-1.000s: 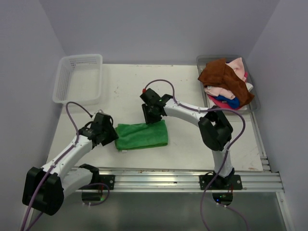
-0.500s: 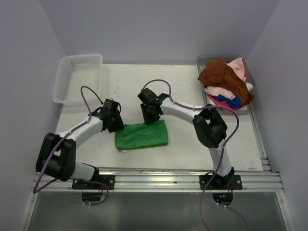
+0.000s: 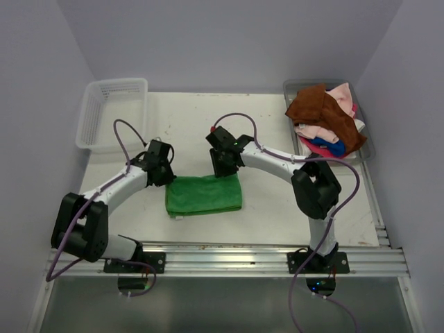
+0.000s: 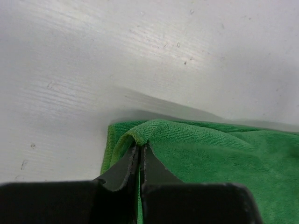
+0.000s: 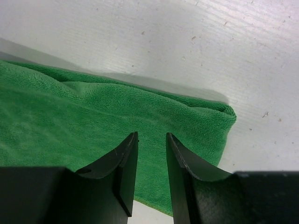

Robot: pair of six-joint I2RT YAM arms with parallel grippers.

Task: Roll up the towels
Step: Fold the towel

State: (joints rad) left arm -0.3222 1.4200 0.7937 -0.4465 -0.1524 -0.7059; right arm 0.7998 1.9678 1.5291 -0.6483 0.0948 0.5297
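Both my arms meet at one green towel (image 3: pixel 204 195)

Folded, it lies toward the table's (image 3: pixel 277 211) near edge. My left gripper (image 4: pixel 139 151) is clenched on a raised pinch of its far-left corner. My right gripper (image 5: pixel 152 137) hangs over the far-right corner, fingers slightly parted, grasping nothing. More towels (image 3: pixel 325 118) heap the tray (image 3: pixel 291 88) in the far-right corner.

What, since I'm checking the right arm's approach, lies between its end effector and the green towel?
Nothing visible. The right end effector hangs open over the green towel, near its far right corner, with only cloth showing beneath it. The left end effector is shut on the towel's far left corner.
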